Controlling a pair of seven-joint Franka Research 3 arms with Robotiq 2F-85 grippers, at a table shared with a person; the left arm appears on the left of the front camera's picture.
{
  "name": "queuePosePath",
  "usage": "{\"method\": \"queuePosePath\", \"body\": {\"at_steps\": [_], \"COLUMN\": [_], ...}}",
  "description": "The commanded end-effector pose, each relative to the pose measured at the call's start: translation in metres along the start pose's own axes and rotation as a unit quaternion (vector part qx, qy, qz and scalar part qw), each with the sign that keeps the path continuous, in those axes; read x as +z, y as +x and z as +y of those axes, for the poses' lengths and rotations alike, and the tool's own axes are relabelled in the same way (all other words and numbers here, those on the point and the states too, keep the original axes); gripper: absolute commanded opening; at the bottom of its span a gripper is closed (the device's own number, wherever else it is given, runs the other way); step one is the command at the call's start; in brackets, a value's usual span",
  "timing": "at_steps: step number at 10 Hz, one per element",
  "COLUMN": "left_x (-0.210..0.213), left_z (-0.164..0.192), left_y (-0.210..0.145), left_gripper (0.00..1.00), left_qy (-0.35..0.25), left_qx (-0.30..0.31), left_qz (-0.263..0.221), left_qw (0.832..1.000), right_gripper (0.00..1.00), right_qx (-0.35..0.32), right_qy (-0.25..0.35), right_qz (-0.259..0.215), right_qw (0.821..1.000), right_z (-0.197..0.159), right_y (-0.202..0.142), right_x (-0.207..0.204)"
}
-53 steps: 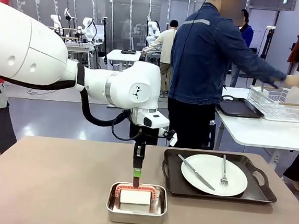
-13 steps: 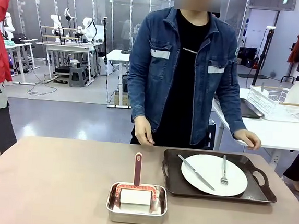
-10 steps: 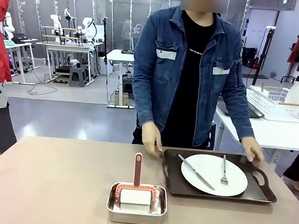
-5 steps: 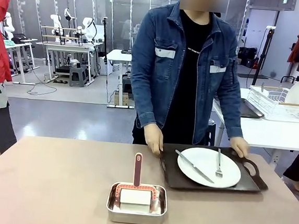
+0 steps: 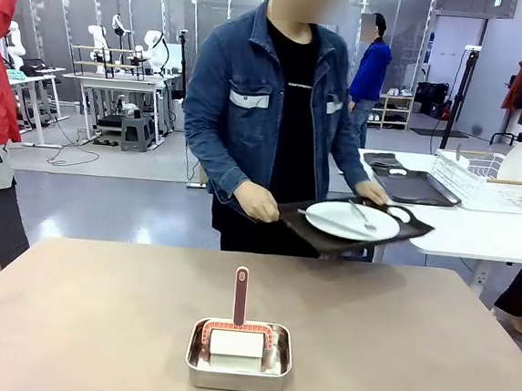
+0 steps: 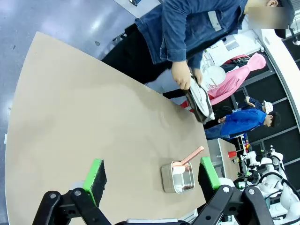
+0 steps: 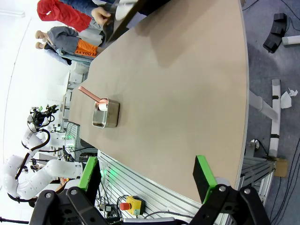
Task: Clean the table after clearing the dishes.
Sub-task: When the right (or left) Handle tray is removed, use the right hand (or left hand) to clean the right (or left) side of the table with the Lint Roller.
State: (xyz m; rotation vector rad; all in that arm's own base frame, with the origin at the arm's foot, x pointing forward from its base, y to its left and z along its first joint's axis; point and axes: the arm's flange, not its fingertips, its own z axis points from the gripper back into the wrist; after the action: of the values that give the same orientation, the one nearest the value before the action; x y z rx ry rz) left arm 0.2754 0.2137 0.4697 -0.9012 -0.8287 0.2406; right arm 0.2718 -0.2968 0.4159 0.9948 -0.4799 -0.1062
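Your left hand and right hand both hang with fingers apart, empty. The person holds the dishes clear of the table. The cleaning tool's handle stands upright in the pan, mid-table, seemingly nearer your left.

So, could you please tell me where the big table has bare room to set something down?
The table is bare left and right of the steel pan, out to both side edges, and along the far strip near the person. Only the front middle is taken, by the pan and its upright red handle.
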Motion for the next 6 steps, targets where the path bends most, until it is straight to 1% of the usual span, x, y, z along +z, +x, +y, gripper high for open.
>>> {"method": "queuePosePath", "body": {"at_steps": [1, 3, 4, 5, 6], "left_x": [0.002, 0.002, 0.002, 0.002, 0.002], "left_z": [0.001, 0.001, 0.001, 0.001, 0.001], "left_y": [-0.001, -0.001, -0.001, -0.001, -0.001], "left_gripper": [1.00, 1.00, 1.00, 1.00, 1.00], "left_qy": [-0.005, -0.005, -0.005, -0.005, -0.005], "left_qx": [0.000, 0.000, 0.000, 0.000, 0.000], "left_qz": [0.002, 0.002, 0.002, 0.002, 0.002], "left_qw": [1.000, 1.000, 1.000, 1.000, 1.000], "right_gripper": [1.00, 1.00, 1.00, 1.00, 1.00], "right_qx": [0.000, 0.000, 0.070, 0.136, 0.221], "right_qy": [0.004, 0.000, -0.033, -0.064, -0.096], "right_qz": [-0.002, 0.000, 0.020, 0.043, 0.064], "right_qw": [1.000, 1.000, 0.997, 0.988, 0.968], "right_z": [0.004, 0.000, 0.042, 0.088, 0.150], "right_y": [-0.001, 0.000, 0.026, 0.050, 0.070], "right_x": [0.002, 0.000, -0.010, -0.028, -0.057]}}
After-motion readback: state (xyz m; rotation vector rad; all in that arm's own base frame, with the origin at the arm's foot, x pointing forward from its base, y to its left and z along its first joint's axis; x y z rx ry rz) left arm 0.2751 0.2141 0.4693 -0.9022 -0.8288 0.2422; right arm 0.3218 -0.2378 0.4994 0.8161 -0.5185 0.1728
